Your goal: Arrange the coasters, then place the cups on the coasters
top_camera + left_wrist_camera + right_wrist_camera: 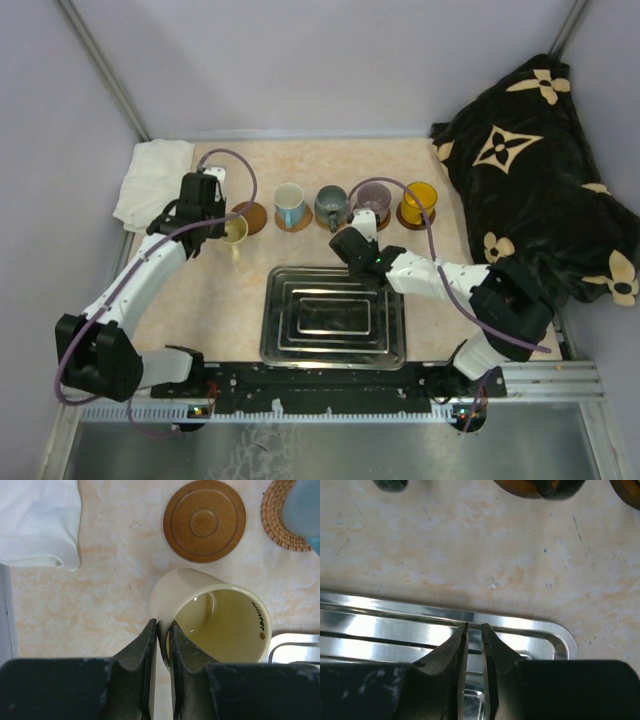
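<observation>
Bare coaster: we see it lying flat at the left end of the far row, dark brown, with nothing on it.
Cream-yellow cup: mouth up, just near of the bare coaster and off it; we cannot tell whether it rests on the counter.
Left jaws: clamped on the cup's wall, one finger inside the rim and one outside.
Other cups: white-blue cup, grey-blue cup, purple-grey cup and orange-yellow cup stand left to right, each on its own coaster.
Right jaws: drawn almost together, only a slit between them and nothing in it, over the far rim of the steel tray.
White cloth: we find it folded at the far left corner.
</observation>
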Controlling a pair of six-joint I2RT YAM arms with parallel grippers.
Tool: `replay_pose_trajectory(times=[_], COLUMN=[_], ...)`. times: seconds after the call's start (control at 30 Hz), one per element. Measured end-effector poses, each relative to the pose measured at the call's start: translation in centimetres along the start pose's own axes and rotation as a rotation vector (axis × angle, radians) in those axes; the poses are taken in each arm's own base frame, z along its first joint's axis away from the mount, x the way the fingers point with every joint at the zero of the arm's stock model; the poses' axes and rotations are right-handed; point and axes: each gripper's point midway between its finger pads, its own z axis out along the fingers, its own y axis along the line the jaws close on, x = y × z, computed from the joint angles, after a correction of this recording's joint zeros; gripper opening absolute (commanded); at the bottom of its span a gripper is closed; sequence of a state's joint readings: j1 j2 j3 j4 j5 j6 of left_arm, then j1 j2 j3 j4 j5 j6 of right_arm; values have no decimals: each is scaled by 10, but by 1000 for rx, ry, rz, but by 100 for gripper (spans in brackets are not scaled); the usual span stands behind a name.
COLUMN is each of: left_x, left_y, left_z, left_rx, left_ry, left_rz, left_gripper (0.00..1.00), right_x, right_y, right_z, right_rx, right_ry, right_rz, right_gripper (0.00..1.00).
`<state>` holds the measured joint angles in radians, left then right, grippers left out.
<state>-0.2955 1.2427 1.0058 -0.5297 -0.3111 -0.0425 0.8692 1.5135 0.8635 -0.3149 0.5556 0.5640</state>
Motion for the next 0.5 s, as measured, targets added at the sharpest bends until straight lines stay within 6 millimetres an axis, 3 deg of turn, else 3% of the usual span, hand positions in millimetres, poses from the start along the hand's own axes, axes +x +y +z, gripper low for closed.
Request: replay_pose_trajectory(times=[0.23, 0.37, 0.5], left_x=[-45, -72, -80], left_y=[15, 19, 19], left_z=[24, 29, 38], left_rx=[49, 74, 95], left_ry=[-69, -130, -149], left_rz=[-30, -52, -67], left_gripper=[20, 21, 22], right_x=[-27, -31, -29], right_y=[23, 32, 42], right_z=[7, 16, 28], right_rx=[-41, -45, -46], right_ry=[-45, -39, -19], right_rz=[-15, -33, -50], right_gripper=[17, 17, 17])
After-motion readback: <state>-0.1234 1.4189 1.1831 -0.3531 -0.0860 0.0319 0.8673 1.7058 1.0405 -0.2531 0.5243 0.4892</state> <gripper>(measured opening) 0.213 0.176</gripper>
